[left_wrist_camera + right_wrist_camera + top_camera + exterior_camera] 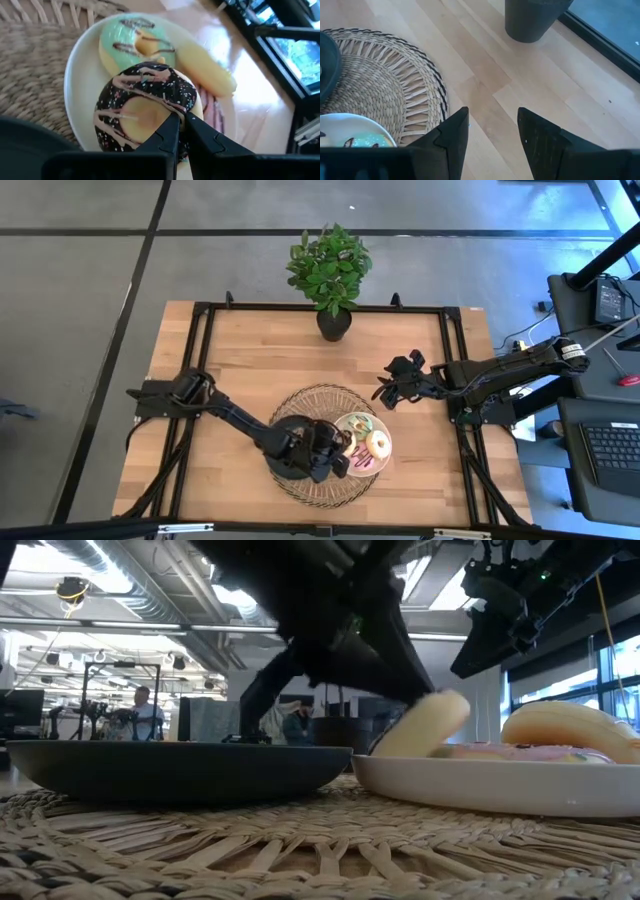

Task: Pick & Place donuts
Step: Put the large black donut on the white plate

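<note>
A white plate (75, 85) sits on a round woven mat (310, 400) beside a black plate (285, 435). It holds a green-iced donut (137, 40) with chocolate drizzle, a cream donut (205, 67) leaning on edge, and a pink one (500, 750). My left gripper (181, 117) is over the white plate, shut on a chocolate donut (135, 110) with pink drizzle and sprinkles. My right gripper (385, 390) hangs open above bare wood, to the right of the mat and toward the far side of it. My left gripper pinches the chocolate donut's ring (186, 106) between its two fingers. One finger (170, 131) is on the side of the hole and the other (202, 134) is outside. The donut overlaps the green one. Whether it is clear of the plate, I cannot tell.
A potted plant (334, 323) stands at the table's far edge, its dark pot (532, 20) ahead of my right gripper. Bare wood lies to the left and right of the mat. A black frame runs around the tabletop. A person shows in the room beyond.
</note>
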### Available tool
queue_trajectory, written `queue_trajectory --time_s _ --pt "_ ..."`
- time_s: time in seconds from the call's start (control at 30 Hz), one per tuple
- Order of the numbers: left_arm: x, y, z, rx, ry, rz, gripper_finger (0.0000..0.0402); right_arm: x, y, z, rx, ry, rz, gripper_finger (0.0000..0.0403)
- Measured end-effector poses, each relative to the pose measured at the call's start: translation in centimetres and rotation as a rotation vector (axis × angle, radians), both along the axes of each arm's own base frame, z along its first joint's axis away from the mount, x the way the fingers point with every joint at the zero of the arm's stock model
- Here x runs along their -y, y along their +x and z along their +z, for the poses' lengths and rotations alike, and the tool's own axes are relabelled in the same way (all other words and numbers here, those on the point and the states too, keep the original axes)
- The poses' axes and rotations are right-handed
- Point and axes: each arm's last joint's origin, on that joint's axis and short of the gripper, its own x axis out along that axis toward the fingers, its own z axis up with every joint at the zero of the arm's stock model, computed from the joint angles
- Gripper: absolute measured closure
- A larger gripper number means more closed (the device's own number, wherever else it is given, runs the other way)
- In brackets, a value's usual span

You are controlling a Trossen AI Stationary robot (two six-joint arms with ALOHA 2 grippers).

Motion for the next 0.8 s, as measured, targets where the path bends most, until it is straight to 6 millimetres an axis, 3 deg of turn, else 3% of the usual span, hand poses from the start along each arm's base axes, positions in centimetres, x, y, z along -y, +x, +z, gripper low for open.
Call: queue_trajectory --time_s 0.2,0.8 --pt "0.1 0.15 -0.89 -0.018 -0.011 -0.009 0.0373 0.0 0.0 0.0 0.0 0.0 0.0 0.0231" --pt "-0.16 0.26 -0.89 -0.018 -0.01 -0.005 0.0331 -0.02 0.0 -0.01 -0.002 0.006 0.006 0.0231"
